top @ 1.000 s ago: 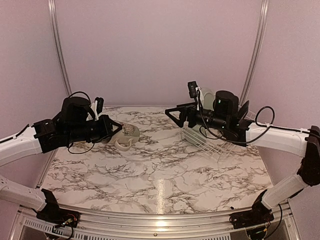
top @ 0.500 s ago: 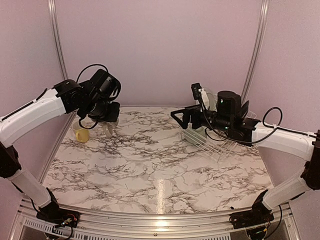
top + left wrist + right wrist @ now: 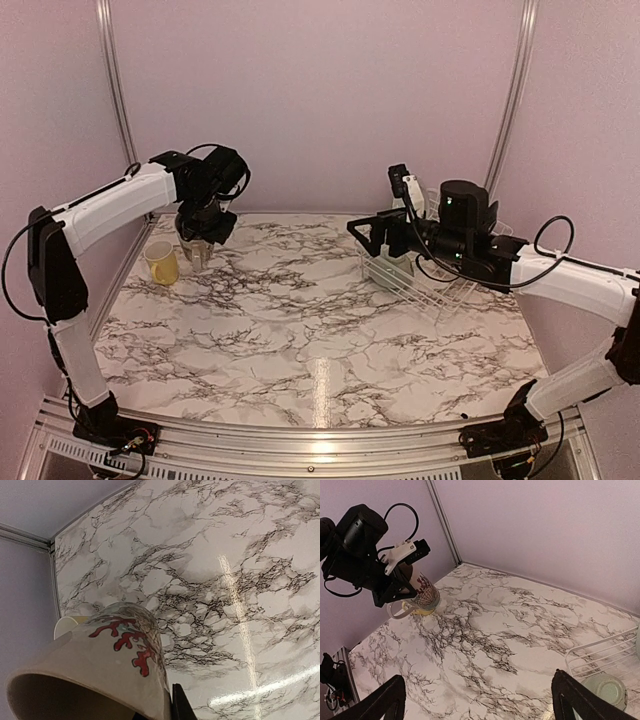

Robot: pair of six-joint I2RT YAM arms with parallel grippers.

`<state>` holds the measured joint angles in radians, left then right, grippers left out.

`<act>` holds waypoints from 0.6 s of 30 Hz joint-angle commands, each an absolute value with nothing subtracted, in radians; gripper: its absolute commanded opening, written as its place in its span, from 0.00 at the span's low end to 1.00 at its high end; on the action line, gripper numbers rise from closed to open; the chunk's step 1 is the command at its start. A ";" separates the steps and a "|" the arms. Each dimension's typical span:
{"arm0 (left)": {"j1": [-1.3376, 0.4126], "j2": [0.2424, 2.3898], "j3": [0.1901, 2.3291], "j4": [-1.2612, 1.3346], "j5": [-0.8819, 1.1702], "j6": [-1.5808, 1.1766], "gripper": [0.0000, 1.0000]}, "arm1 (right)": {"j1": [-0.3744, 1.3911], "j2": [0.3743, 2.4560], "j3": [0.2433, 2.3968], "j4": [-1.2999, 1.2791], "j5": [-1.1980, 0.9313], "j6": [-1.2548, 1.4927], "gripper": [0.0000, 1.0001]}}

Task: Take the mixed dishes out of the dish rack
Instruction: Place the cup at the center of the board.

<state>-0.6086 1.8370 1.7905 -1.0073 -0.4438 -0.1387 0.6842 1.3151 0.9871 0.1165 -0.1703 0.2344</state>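
The left gripper has its fingers pinched on the wall of the cream printed mug, one black finger showing against the outside just below the rim. The mug hangs tilted, its red-printed side up and its mouth turned toward the wrist camera. It sits low over the far left corner of the marble table – whether its base touches the surface cannot be told. Just beside it, on the side nearer the left wall, the small yellow mug stands upright on the table. The left arm reaches out long from its base to this corner. On the other side, the right gripper has its fingers spread wide with nothing between them, hovering at the left end of the dish rack. The rack stands at the far right of the table – a small pale-green bowl lies inside it.
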 commanded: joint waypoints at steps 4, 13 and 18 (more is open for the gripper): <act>-0.537 1.909 1.879 -1.058 -0.346 -0.062 0.00 | 0.678 1.327 1.034 0.097 -0.162 0.230 0.98; -0.472 2.012 1.950 -1.074 -0.287 -0.043 0.00 | 0.678 1.338 1.043 0.098 -0.166 0.235 0.97; -0.454 2.064 1.994 -1.104 -0.258 -0.044 0.00 | 0.679 1.331 1.050 0.082 -0.156 0.227 0.97</act>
